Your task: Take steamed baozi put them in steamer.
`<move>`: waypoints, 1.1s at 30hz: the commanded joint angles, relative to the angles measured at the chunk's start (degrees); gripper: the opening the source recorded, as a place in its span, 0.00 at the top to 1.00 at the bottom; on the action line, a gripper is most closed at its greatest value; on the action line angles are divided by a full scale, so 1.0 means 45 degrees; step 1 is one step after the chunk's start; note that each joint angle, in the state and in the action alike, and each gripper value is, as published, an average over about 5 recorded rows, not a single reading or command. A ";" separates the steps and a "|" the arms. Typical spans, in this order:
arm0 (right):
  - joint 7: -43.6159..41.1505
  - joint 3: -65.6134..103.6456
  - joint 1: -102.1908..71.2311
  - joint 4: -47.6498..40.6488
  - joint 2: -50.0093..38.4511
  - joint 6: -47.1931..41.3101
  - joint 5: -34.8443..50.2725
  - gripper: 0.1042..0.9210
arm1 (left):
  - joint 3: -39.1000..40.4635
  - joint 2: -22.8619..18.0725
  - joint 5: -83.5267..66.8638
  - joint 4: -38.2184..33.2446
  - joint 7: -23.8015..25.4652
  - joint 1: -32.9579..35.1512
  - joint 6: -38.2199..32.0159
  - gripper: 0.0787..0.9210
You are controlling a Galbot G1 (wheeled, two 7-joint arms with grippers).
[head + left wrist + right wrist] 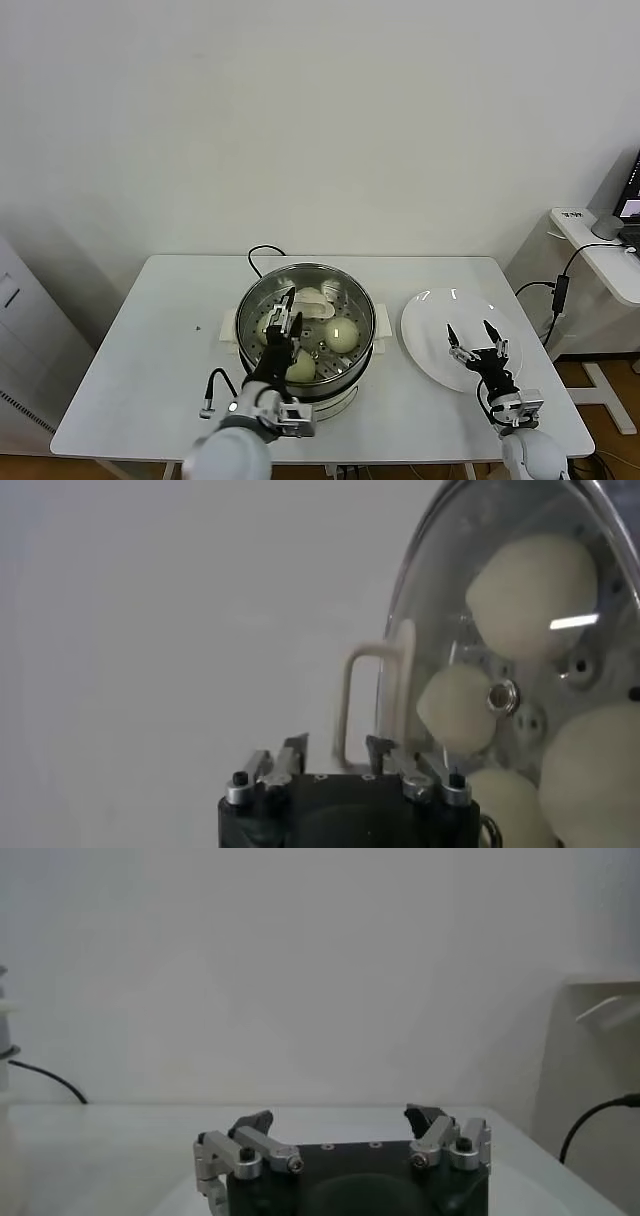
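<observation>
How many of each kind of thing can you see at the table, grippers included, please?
steamed baozi: 4, all in the steamer
steamer: 1
white plate: 1
grippers: 2, the left gripper over the steamer and the right gripper over the plate
Total: 8

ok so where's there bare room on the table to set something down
Bare tabletop lies left of the steamer, and a strip behind it beside the black cable. The white plate looks bare too, though the right gripper hovers over it. The steamer is crowded: baozi and the left gripper.
</observation>
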 commanded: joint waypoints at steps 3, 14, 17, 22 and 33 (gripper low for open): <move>0.0150 -0.0113 0.0133 -0.0042 0.0126 -0.0369 0.0339 0.12 | -0.4950 0.0872 -1.6940 -0.2115 -0.0932 -0.0464 -0.4733 0.21; 0.0752 -0.0293 0.0401 0.0547 -0.0235 -0.0840 0.0917 0.12 | -1.0477 0.1308 -2.2894 0.1336 -0.4205 -0.0155 -0.2505 0.12; 0.0893 -0.0307 0.0489 0.0683 -0.0281 -0.1087 0.0909 0.12 | -1.0652 0.1656 -2.2619 0.3181 -0.4130 0.0537 -0.2656 0.12; 0.1068 -0.0292 0.0546 0.0895 -0.0260 -0.1415 0.0563 0.12 | -1.0069 0.1855 -2.1429 0.5232 -0.3578 0.1306 -0.3423 0.12; 0.1999 -0.0247 0.0065 0.2311 -0.0720 -0.3243 0.0748 0.12 | -0.8969 0.1128 -1.9937 0.5728 -0.3508 0.1367 -0.3449 0.12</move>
